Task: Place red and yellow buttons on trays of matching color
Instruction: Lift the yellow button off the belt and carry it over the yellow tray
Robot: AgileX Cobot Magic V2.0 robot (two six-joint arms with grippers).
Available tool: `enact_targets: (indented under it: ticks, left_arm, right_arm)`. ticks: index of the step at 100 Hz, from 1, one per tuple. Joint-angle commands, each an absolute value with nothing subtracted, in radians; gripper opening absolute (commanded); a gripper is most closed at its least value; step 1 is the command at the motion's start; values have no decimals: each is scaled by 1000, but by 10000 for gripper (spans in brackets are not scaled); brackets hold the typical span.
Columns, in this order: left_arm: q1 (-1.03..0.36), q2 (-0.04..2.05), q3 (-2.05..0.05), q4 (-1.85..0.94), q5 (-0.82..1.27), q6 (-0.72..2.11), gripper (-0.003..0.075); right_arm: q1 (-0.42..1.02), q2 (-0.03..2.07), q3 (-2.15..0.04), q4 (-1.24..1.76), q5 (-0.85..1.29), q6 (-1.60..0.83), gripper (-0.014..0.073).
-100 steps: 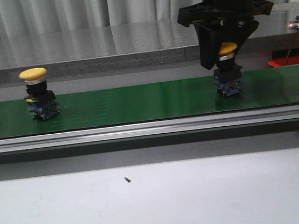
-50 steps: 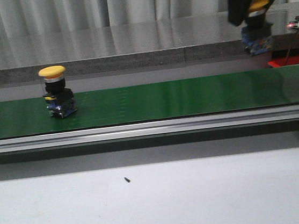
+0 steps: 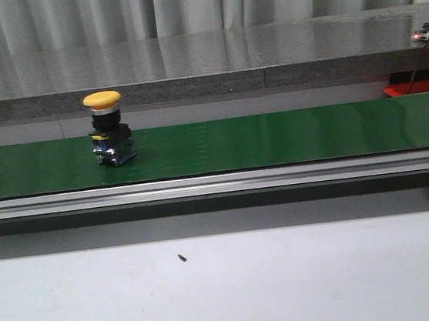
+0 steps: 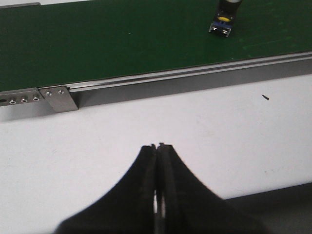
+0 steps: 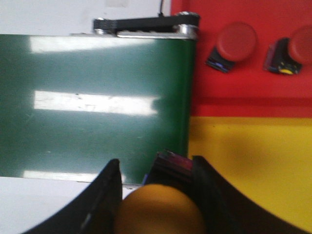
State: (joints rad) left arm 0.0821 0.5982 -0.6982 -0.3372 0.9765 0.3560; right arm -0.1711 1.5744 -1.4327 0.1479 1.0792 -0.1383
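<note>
Change: the right arm has gone from the upper right of the front view, taking its yellow button [image 5: 158, 209] off the belt [image 3: 274, 138].
Right claw [image 5: 156, 190]: clenched on that button, at the belt's end beside the yellow tray [image 5: 253, 165].
Red tray [image 5: 253, 78]: holds two red buttons [image 5: 236, 41].
Left claw [image 4: 157, 156]: pressed closed, empty, over the worktop [image 4: 146, 126].
Second yellow button [image 3: 108, 130]: carried rightward along the belt, next to pick.
</note>
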Motion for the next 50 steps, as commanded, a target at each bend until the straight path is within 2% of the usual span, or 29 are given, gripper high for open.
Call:
enact_targets:
  ticks: [1,23,50]
  left_arm:
    - [74,600,-722,-364,925,357,-20]
    - [74,600,-722,-364,925,357,-20]
    - [74,600,-722,-364,925,357,-20]
  right_arm:
    - [-225,1523,-1420,176,1017,-137,150]
    - [-327,1525,-1285,235,861,-137,150]
    - [-328,1567,-1181,235,703,-137,150]
